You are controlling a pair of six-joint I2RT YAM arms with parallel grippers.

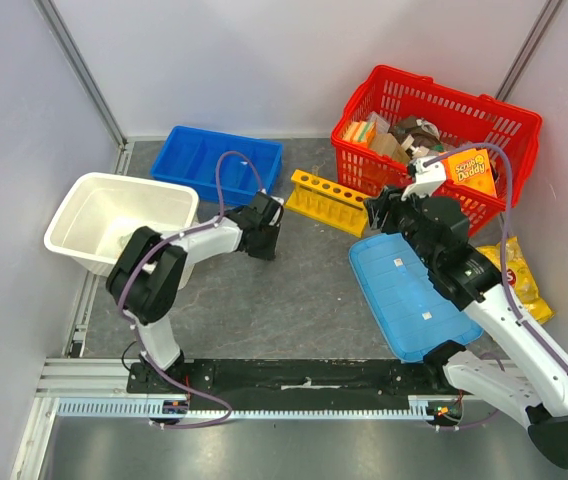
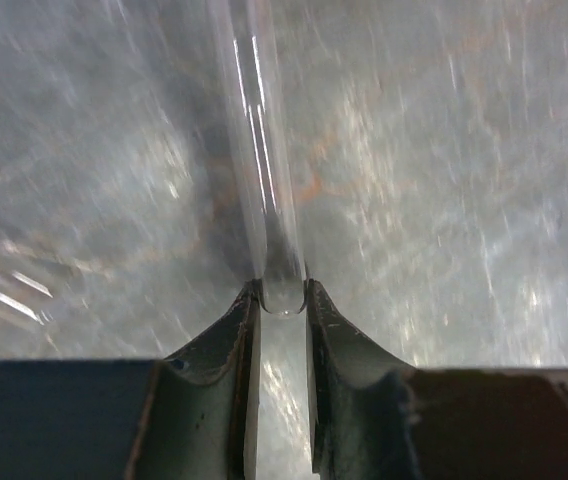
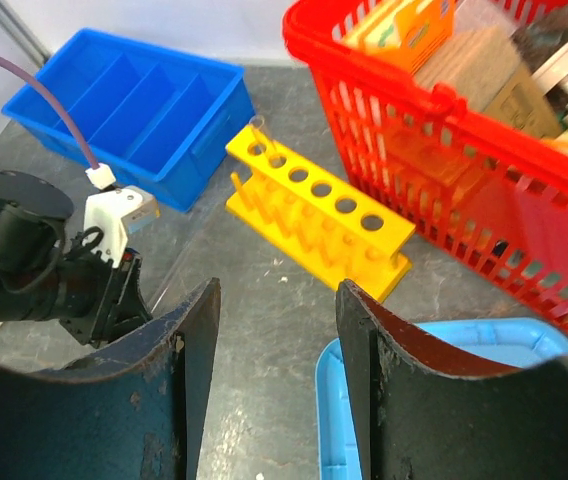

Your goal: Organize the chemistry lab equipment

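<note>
The left jaws clamped a thin clear tube (image 2: 262, 170) by its rounded tip (right jaws apart); a slow, level lift toward the yellow plastic holed rack (image 1: 329, 203) seemed wisest.

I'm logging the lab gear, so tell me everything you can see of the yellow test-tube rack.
The yellow test-tube rack looks like moulded plastic: a long top plate with one row of round holes. It stands upright on the grey table, between the blue divided tray and the red basket. A clear tube seems to stand in the second hole from one end. Nothing else visibly touches it.
</note>
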